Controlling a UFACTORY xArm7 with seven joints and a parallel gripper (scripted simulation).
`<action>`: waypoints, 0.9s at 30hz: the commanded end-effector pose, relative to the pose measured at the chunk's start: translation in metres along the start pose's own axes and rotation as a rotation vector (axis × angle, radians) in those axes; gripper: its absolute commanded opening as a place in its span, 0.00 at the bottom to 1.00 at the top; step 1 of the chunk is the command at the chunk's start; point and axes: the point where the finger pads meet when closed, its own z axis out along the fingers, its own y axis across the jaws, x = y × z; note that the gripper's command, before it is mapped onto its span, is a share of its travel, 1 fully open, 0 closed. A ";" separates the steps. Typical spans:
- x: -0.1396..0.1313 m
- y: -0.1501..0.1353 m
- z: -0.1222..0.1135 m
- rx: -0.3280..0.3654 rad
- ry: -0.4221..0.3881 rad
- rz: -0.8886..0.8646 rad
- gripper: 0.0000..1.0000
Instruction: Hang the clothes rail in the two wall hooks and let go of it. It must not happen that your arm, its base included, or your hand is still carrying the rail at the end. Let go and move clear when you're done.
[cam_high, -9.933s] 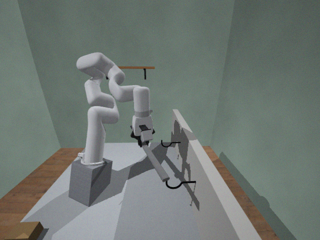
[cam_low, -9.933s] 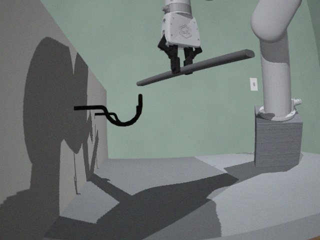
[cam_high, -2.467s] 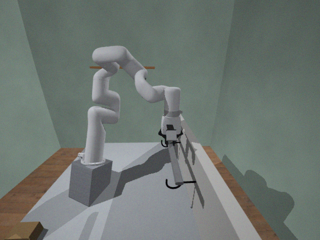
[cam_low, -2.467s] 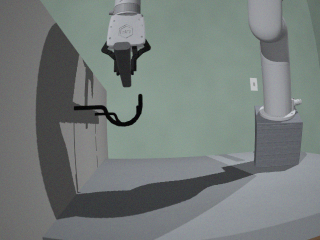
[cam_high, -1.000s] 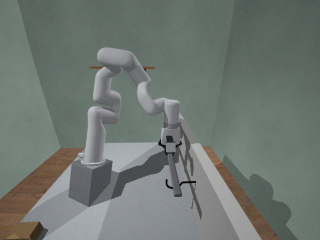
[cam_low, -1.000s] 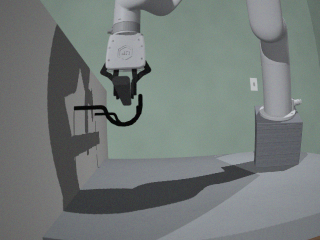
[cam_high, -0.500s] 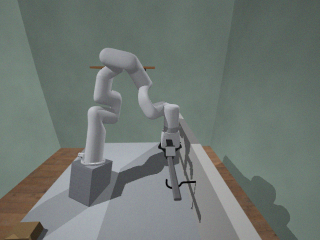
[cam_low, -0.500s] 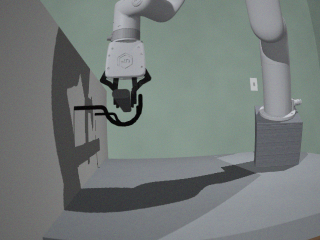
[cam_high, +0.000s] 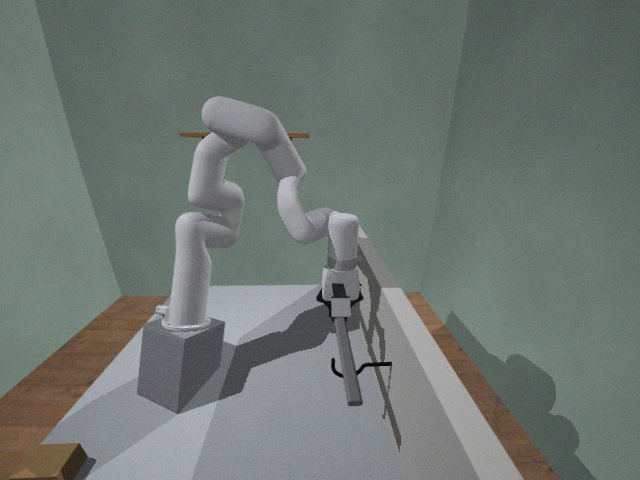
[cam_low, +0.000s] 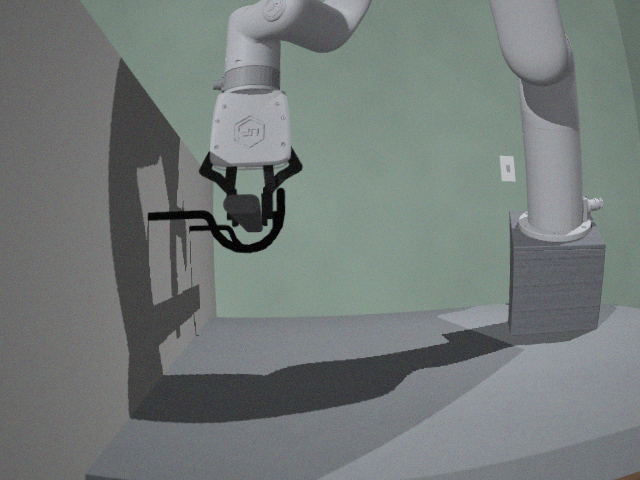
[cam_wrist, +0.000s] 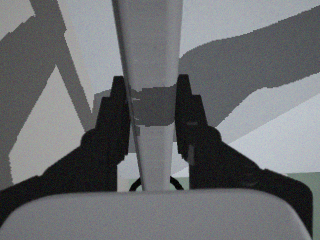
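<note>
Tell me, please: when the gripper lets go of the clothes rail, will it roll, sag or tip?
The clothes rail looks square-edged, so it probably will not roll. It stays straight in the gripper, so it seems stiff. It sits low inside the wall hooks, so it likely settles there.

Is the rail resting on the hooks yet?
Cannot tell. In the exterior view the rail sits inside the hook curve with what looks like a sliver of gap below; no view shows it plainly.

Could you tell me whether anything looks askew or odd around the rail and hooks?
Nothing stands out. The tool grips the grey rail, which runs straight and sits down inside the curve of the black hooks on the wall. It has not been released.
</note>
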 end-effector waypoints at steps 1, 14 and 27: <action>0.001 -0.001 -0.001 0.003 0.001 0.000 0.00; 0.001 -0.001 0.002 0.003 0.001 0.000 0.00; 0.001 -0.001 0.009 0.003 0.001 0.000 0.00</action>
